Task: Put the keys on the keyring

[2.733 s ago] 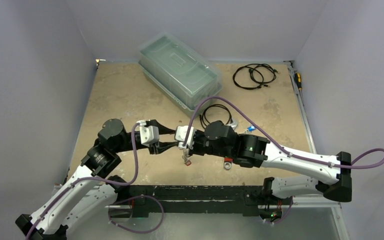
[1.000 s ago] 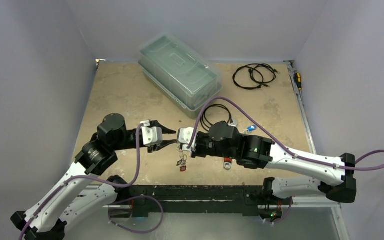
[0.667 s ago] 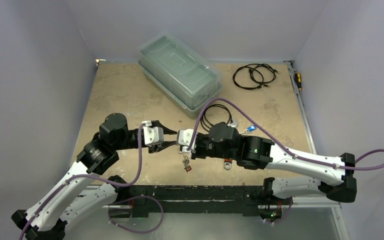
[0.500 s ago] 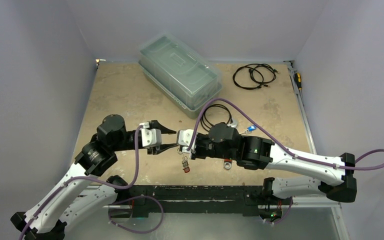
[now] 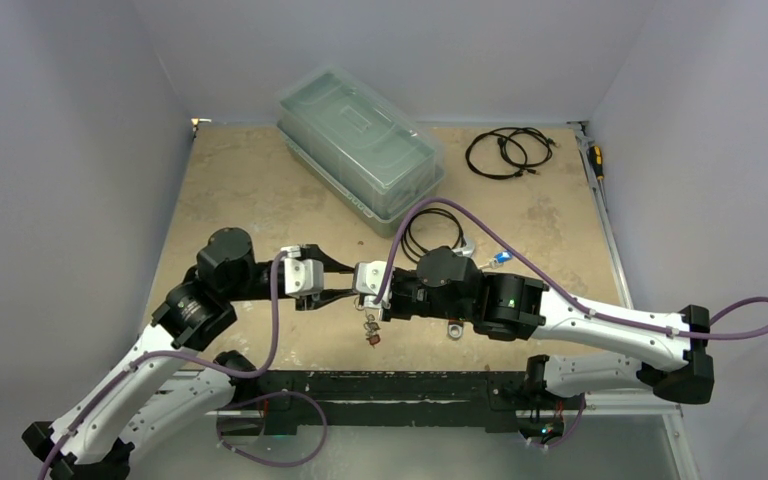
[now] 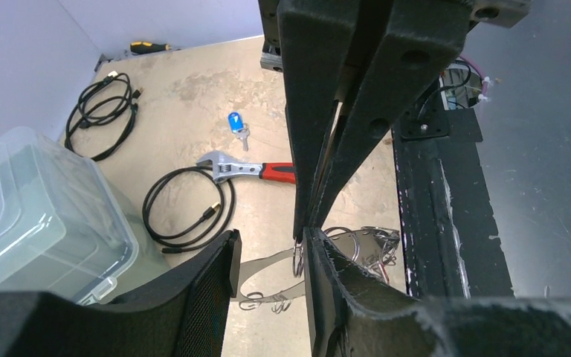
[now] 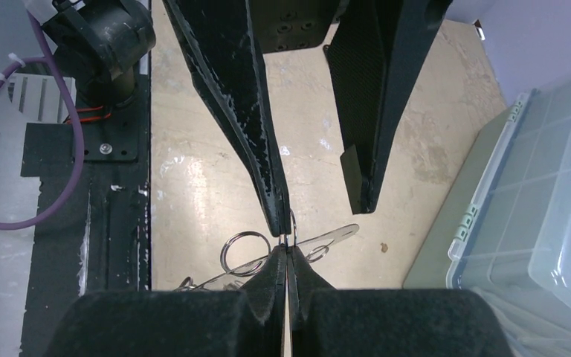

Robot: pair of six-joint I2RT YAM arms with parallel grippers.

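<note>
The right pincer [image 7: 285, 256] is closed tight on the keyring [image 5: 369, 322], pinching a thin part of its metal between the very tips. The rest hangs below over the near part of the table [image 5: 250, 190], just ahead of the black base rail: small rings, a flat silvery strip and a red-tagged key [image 5: 373, 339] at the bottom. The left pincer [image 6: 271, 234] faces it with its jaws apart and nothing held. One of its fingers [image 7: 256, 126] reaches right up to the right pincer's tips at the gripped spot, while the other stands off to the side. A blue-tagged key [image 6: 236, 123] lies loose on the table beyond the red-handled wrench [image 6: 249, 169], well apart from the keyring. Coiled black cables [image 6: 186, 208] and a clear lidded box [image 5: 360, 140] sit farther back.
</note>
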